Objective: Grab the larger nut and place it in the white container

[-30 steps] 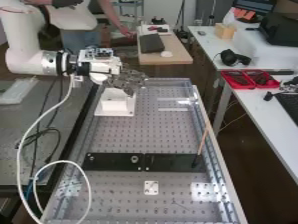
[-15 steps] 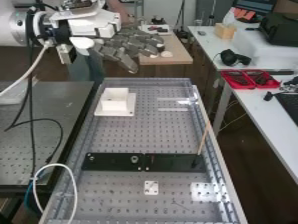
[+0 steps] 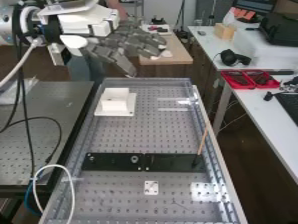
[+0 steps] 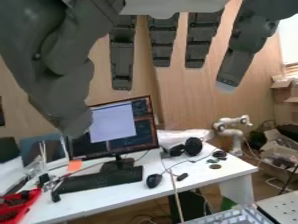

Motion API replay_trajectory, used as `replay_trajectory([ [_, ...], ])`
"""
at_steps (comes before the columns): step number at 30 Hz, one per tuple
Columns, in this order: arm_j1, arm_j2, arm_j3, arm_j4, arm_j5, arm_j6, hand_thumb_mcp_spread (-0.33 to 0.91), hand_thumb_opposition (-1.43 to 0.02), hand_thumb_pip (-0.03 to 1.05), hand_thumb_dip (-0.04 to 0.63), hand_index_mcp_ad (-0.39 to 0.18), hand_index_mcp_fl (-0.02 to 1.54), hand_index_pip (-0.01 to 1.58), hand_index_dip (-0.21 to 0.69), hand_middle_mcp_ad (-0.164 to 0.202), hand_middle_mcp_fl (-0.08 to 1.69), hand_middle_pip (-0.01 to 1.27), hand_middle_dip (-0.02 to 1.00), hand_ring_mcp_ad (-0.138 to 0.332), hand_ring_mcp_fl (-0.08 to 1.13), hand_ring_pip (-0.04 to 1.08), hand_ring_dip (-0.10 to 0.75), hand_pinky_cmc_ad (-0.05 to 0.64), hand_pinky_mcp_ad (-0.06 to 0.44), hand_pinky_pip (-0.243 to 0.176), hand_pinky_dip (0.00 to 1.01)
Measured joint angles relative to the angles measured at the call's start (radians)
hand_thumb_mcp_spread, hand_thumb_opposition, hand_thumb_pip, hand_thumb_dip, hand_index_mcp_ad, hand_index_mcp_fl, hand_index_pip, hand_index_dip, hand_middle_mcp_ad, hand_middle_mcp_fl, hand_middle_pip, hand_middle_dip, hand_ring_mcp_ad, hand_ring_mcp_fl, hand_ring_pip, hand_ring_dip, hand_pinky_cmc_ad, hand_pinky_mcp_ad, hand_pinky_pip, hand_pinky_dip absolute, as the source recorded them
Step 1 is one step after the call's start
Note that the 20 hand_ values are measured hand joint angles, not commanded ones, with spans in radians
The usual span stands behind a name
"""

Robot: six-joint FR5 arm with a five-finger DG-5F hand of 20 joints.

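We judge the larger nut to be down inside the container [image 3: 116,104], though its walls keep us from confirming that. On the bar [image 3: 169,163] stand the smaller nut [image 3: 91,158] and the bearing [image 3: 134,159], with a gap between these 2. That suggests the placing is done, and what we have in hand is a tidy finish.

Our hand [image 3: 125,43] is up past the far end of the bench [image 3: 149,135], well apart from the container. Its fingers [image 4: 122,55] are open and nearly straight, the thumb standing off from them, and we see nothing gripped.

To finish well, we would keep the fingers spread and the hand high, so that no fingertip can catch the container's rim or drag its base. If we want proof of the nut, we should look straight down into the container from above its walls, since from here the wrist camera faces the monitor [image 4: 120,125] and the desk [image 4: 159,185]. We should make that check slowly, with the white cable [image 3: 72,192] kept from sweeping the bar. Only if the nut were found outside would we plan 1 fresh pinch. Otherwise, we leave the 2 parts on the bar alone and let the arm rest.
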Motion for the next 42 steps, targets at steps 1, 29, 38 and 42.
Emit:
replay_trajectory([
  [1, -0.003, -0.002, 0.006, -0.006, -0.008, -0.001, 0.14, -0.85, 0.81, 0.223, -0.138, 0.01, 0.93, -0.178, 0.070, 0.00, 0.13, 0.21, 0.145, 0.01, 0.19, 0.087, 0.340, 0.307, -0.096, 0.86],
  [29, -0.015, -0.045, 0.065, -0.168, -0.043, -0.052, 0.13, -0.84, 0.76, 0.222, -0.124, 0.02, 0.42, -0.106, 0.068, 0.00, 0.13, 0.24, 0.148, 0.01, 0.12, 0.124, 0.340, 0.305, -0.105, 0.75],
  [38, -0.003, -0.035, 0.050, -0.151, -0.058, -0.058, 0.13, -0.84, 0.75, 0.218, -0.124, 0.02, 0.39, -0.098, 0.068, 0.00, 0.13, 0.24, 0.148, 0.01, 0.13, 0.127, 0.344, 0.309, -0.108, 0.75],
  [42, 0.000, -0.029, 0.048, -0.147, -0.054, -0.060, 0.13, -0.82, 0.75, 0.222, -0.120, 0.02, 0.39, -0.096, 0.068, 0.01, 0.13, 0.24, 0.148, 0.01, 0.13, 0.127, 0.346, 0.309, -0.105, 0.75],
])
